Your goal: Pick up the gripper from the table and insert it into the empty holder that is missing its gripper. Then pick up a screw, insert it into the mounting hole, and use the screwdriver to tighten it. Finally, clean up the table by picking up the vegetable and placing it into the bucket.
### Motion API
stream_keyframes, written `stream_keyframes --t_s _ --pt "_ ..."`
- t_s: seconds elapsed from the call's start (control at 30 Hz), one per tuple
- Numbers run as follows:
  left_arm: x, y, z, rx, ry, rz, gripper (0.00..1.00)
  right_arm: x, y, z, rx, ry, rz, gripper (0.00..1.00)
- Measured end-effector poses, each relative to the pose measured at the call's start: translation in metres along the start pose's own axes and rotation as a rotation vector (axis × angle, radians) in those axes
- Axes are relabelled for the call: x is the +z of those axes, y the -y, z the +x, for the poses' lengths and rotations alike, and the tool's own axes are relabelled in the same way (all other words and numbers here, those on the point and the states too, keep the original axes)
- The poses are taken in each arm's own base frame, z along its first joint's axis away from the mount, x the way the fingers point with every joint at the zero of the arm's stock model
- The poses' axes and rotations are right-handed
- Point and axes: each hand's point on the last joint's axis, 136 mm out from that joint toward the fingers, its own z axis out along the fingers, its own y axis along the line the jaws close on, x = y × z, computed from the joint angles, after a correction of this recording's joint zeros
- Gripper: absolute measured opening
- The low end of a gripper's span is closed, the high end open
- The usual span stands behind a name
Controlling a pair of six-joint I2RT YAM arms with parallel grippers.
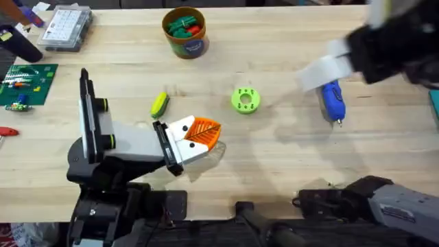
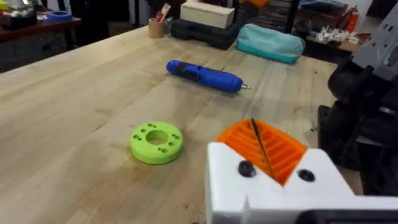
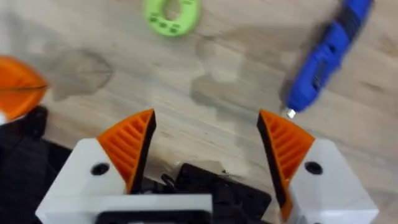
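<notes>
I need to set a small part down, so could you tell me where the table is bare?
Bare wood lies between the bucket and the screwdriver, and right of the left gripper. It is crowded between the vegetable and that gripper.

The left arm lies low across the near table, its gripper [image 1: 206, 132] pointing right with the orange pads pressed together. The right arm hangs raised at the far right (large and blurred overhead), its gripper [image 3: 208, 140] spread wide.
</notes>
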Motion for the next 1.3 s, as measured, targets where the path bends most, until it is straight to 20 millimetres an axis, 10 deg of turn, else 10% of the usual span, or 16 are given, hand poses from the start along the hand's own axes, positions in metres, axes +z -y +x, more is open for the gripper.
stream_keyframes --t_s 0.43,0.77,1.3 --pt "0.0 0.0 0.0 0.0 0.0 0.0 0.005 0.014 0.121 0.005 0.407 -0.009 0.155 0.988" --pt "0.0 0.0 0.0 0.0 0.0 0.0 0.004 0.064 0.16 -0.028 0.42 0.018 0.142 0.988" --pt "0.0 0.0 0.0 0.0 0.0 0.0 0.004 0.152 0.203 -0.022 0.338 -0.041 0.121 0.988"
